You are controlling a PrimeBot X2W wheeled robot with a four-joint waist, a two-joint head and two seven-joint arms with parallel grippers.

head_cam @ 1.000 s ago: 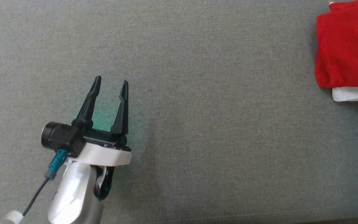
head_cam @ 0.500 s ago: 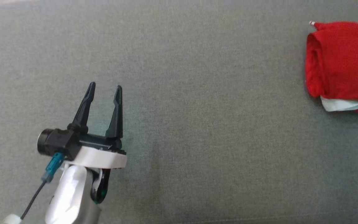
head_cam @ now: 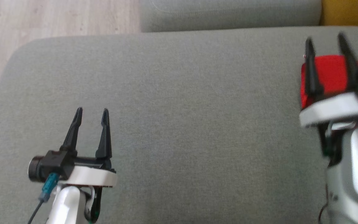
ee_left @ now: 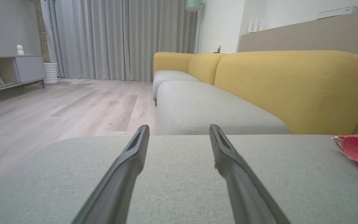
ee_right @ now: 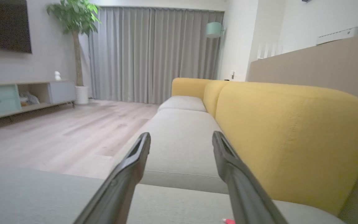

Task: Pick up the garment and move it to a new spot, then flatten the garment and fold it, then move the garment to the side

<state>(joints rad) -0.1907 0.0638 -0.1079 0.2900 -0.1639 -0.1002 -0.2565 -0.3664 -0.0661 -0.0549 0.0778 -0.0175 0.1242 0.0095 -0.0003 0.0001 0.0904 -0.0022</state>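
Head view: folded red garment [head_cam: 331, 71] lies at the sofa cushion's [head_cam: 197, 93] right edge, likely set aside, hence right hand [head_cam: 325, 36] over it and left hand [head_cam: 92, 109] both spread, empty.

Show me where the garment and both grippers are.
garment [head_cam: 331, 74], head view, red cloth between the right gripper's fingers.
left gripper [head_cam: 92, 110], head view, gap between its open fingertips.
right gripper [head_cam: 324, 36], head view, gap between its open fingertips.

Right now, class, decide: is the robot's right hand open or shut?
Open. In the head view the right hand has its two dark fingers well apart, the red garment visible in the gap, nothing gripped.
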